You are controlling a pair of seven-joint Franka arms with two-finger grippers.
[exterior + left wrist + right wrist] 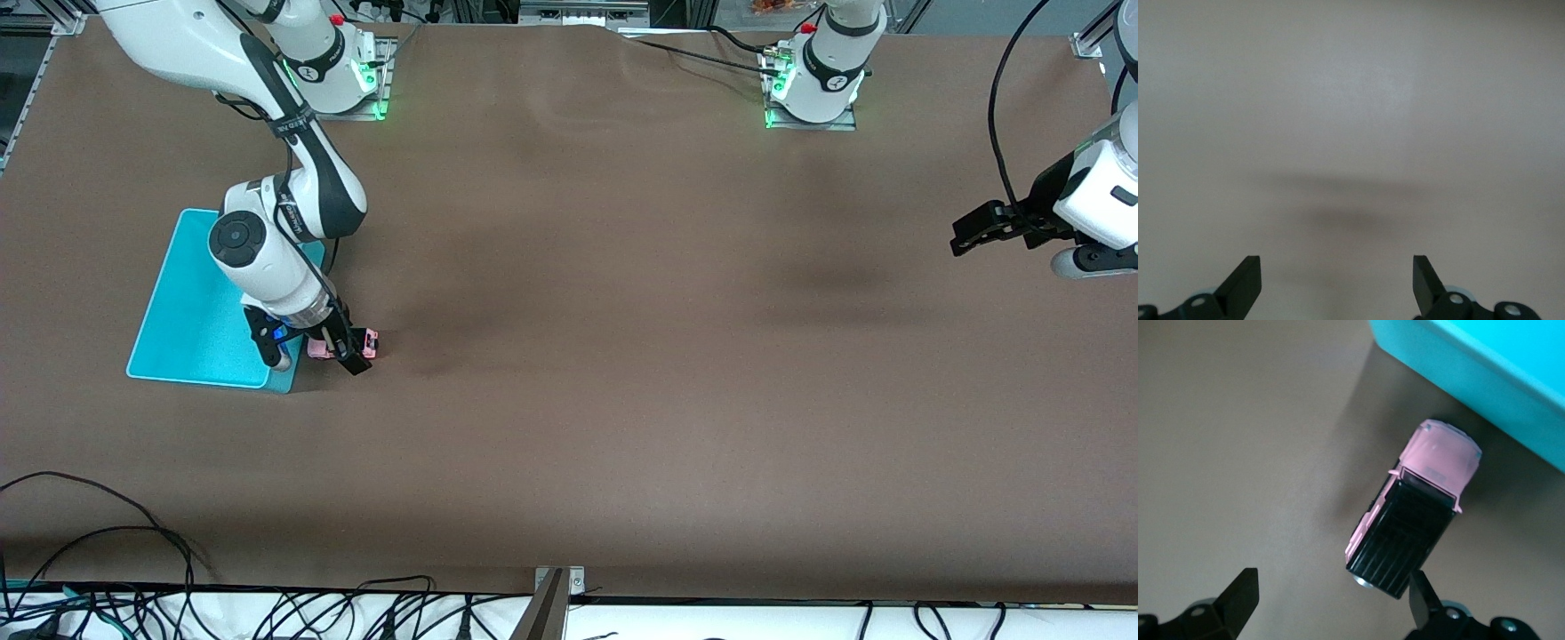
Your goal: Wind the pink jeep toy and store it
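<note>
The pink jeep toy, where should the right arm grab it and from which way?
Probably from above, across the long flanks of the pink jeep toy around its black roof; they look flat and parallel. It rests on the table beside the cyan bin. The open right end effector sits offset, one finger by the tail.

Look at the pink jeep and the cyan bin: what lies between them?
Nothing but a narrow strip of bare brown table. The right wrist view shows the jeep standing beside the bin, apart from its wall, with the open right gripper over the jeep.
</note>
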